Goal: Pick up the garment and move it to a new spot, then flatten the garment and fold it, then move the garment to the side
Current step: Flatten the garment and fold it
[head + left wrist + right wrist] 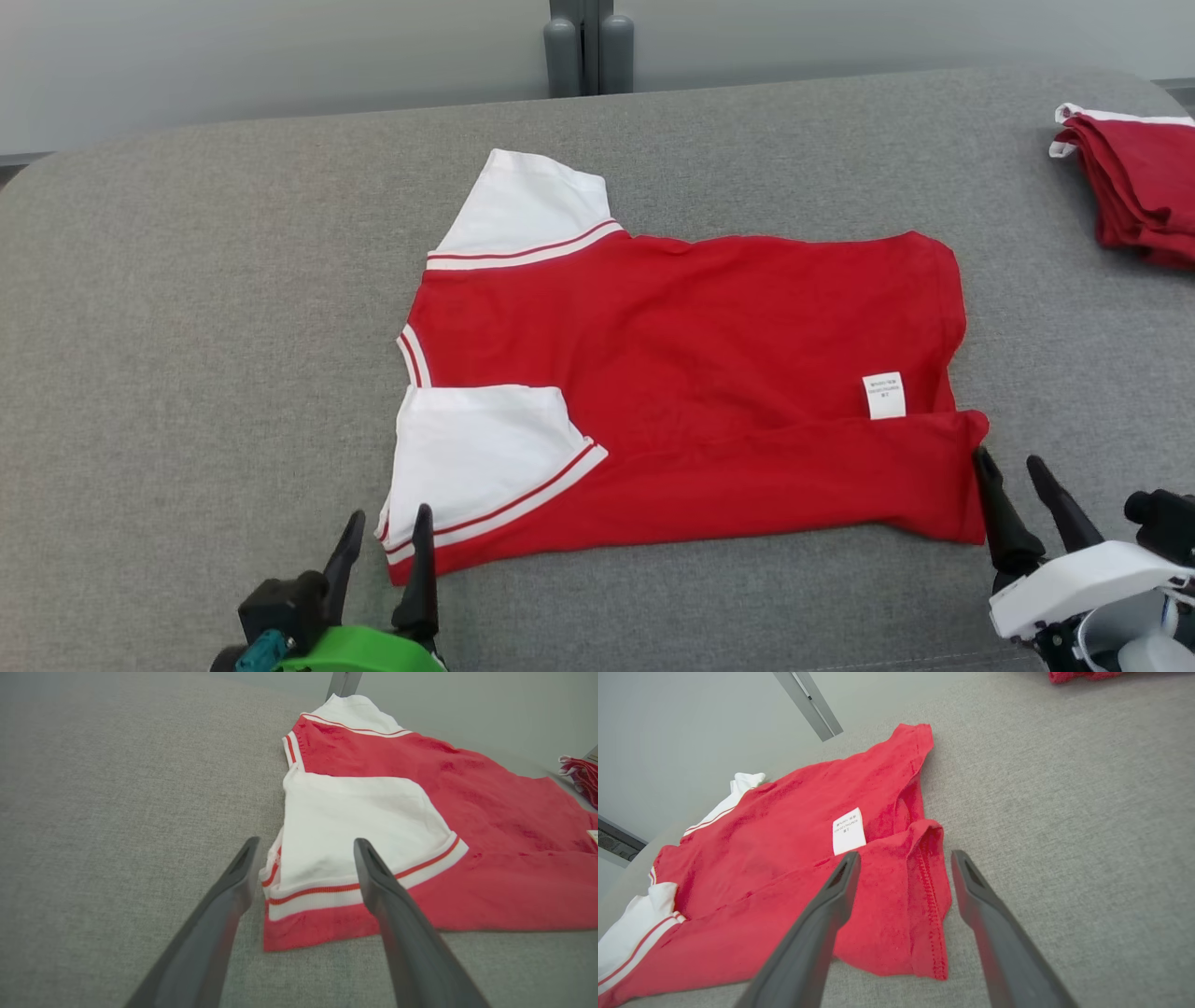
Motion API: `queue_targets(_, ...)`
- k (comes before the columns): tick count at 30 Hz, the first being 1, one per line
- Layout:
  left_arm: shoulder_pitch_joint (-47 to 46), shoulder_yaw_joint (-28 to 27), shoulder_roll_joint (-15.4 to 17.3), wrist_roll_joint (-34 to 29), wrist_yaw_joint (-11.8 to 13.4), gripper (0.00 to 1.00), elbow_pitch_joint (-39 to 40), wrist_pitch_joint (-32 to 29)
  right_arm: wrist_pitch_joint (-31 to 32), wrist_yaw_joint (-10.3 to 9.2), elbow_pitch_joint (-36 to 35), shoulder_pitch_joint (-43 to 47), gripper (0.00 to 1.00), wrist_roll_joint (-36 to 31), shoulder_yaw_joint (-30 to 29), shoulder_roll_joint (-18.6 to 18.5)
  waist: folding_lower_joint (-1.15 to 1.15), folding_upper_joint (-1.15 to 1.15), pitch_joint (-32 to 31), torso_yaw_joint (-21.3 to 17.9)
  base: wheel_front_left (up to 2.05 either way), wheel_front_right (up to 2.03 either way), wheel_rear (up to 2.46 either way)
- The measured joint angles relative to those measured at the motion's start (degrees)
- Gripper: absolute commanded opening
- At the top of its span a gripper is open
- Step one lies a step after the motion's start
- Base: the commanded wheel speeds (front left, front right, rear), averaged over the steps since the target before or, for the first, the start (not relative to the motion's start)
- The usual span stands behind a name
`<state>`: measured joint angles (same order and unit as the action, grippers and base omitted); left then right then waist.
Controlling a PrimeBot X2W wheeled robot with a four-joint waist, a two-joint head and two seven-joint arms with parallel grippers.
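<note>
Two grippers are sitting at the near side of a red T-shirt (691, 373), and both are spread wide with nothing in them.

From the head camera, the red T-shirt is lying flat on the grey table (187, 327), just past the fingertips. It is lying sideways, with its long way running from the left gripper (389, 518) across to the right gripper (1008, 462). The white sleeve (476, 448) is sitting right in front of the left gripper's fingers. The hem (971, 467) is sitting just beside the right gripper's inner finger. The near long edge is lying folded over onto the middle, close under a white label (883, 395). So each arm is looking about as near as the other, one to each end. Far past the right gripper's fingers, a pile of folded red clothes (1139, 187) is resting on the grey table.

From the left wrist camera, the left gripper (307, 844) is holding its fingers wide. The white sleeve (355, 821) is lying between the tips and just beyond them. No cloth is being pinched.

From the right wrist camera, the right gripper (906, 856) is gaping wide too. The hem (931, 891) is lying between its fingers, and the white label (848, 829) is sitting just past one tip. I am guessing the far long edge is needing the next fold, so both arms would be reaching over the shirt together.
</note>
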<state>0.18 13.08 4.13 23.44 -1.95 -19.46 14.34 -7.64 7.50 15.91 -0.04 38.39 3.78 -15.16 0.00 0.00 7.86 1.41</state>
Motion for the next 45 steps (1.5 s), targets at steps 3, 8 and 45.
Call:
queue_targets(3,-1.8,-0.9,0.3,-1.1,0.2,1.00,1.7,0.4,-1.8,0.00,-1.8,-1.1,1.00,-2.5,-1.8,0.2,0.00,0.00,-0.4,-0.1,0.00,0.00,0.00)
queue_targets(8,-4.2,-3.7,0.8,-2.8,0.5,1.00,5.8,0.6,-3.8,0.00,-4.8,-3.1,1.00,-7.7,-2.5,0.5,0.00,0.00,-1.4,-0.4,0.00,0.00,0.00)
queue_targets(45,-3.1,-13.2,1.9,-10.2,-2.0,1.00,9.4,0.7,-7.2,0.00,-11.7,-0.2,1.00,-20.0,-3.7,3.6,0.00,0.00,-4.9,-0.3,0.00,0.00,0.00)
